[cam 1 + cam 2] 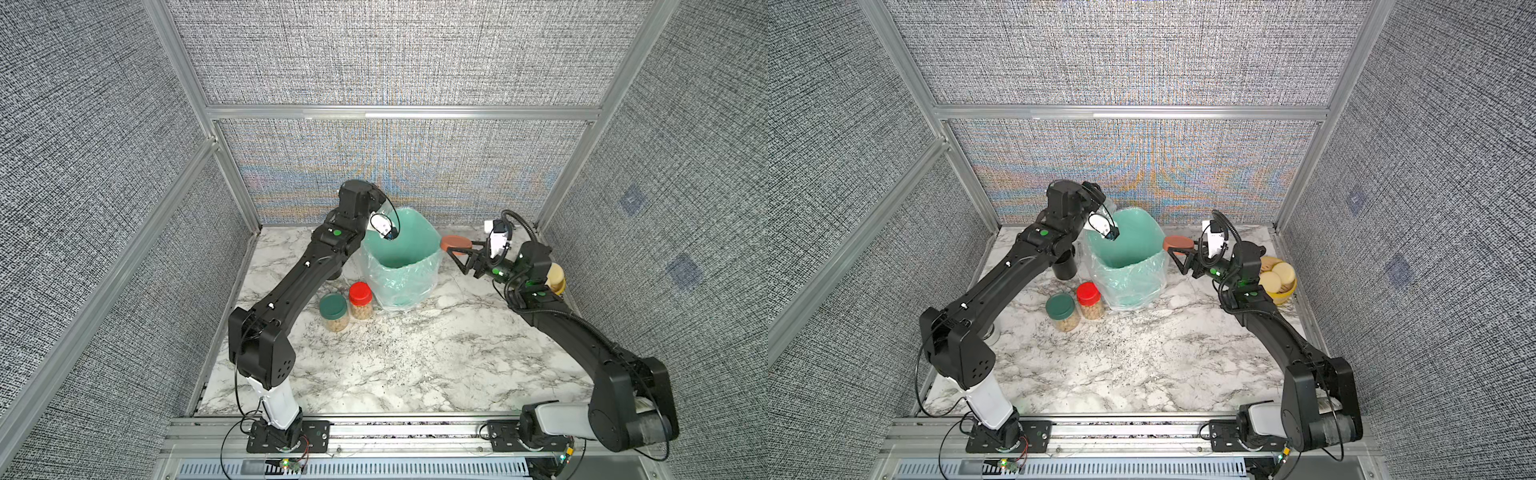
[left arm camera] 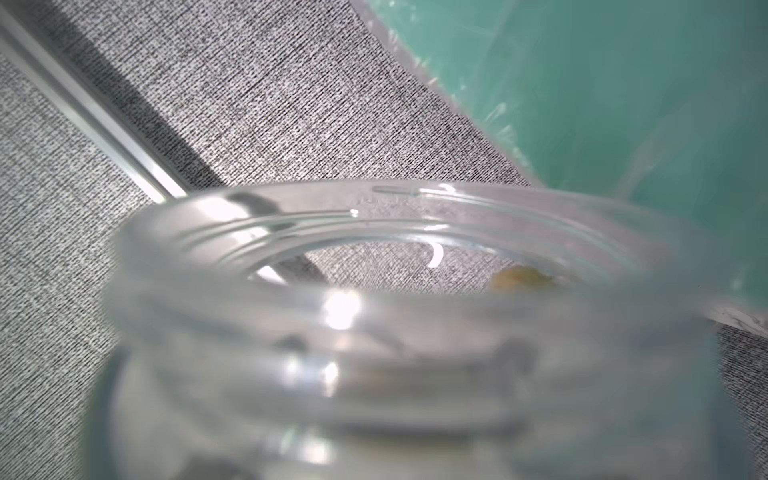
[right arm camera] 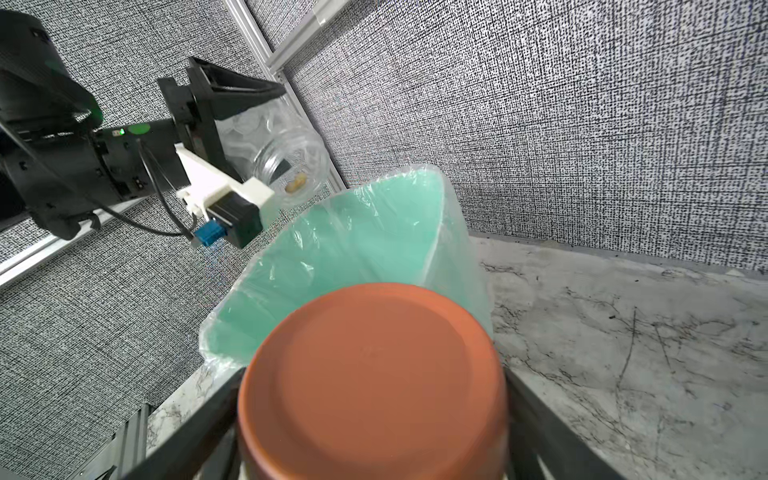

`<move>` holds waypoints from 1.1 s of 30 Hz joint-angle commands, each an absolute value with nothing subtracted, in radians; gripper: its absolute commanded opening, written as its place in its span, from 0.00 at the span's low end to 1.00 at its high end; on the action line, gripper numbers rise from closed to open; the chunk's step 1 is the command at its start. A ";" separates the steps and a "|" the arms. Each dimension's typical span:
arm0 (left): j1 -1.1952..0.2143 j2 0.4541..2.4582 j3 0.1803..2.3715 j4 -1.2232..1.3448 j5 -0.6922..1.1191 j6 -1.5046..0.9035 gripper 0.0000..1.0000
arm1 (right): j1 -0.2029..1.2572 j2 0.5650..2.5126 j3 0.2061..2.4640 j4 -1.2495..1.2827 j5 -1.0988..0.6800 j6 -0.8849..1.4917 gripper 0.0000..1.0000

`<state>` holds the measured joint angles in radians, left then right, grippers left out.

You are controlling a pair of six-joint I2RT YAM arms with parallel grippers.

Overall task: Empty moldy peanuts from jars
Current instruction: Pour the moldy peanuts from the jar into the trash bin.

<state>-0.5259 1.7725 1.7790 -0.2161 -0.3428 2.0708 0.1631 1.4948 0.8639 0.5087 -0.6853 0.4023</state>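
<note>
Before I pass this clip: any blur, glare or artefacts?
Left wrist view: the open jar fills the foreground out of focus, with a glare spot on its neck; the bin liner behind is soft. Right wrist view: the terracotta lid is slightly blurred. Both top views: rainbow moiré on the back wall.
</note>
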 commanded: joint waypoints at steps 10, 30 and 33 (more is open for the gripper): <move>-0.549 1.779 1.860 -0.271 -0.098 2.630 0.00 | 0.159 1.494 0.916 0.443 -0.706 0.350 0.63; -0.518 1.757 1.677 0.042 -0.011 2.205 0.00 | 0.164 1.515 0.940 0.412 -0.709 0.336 0.63; -0.521 1.727 1.693 -0.038 0.005 1.966 0.00 | 0.167 1.493 0.931 0.435 -0.703 0.339 0.63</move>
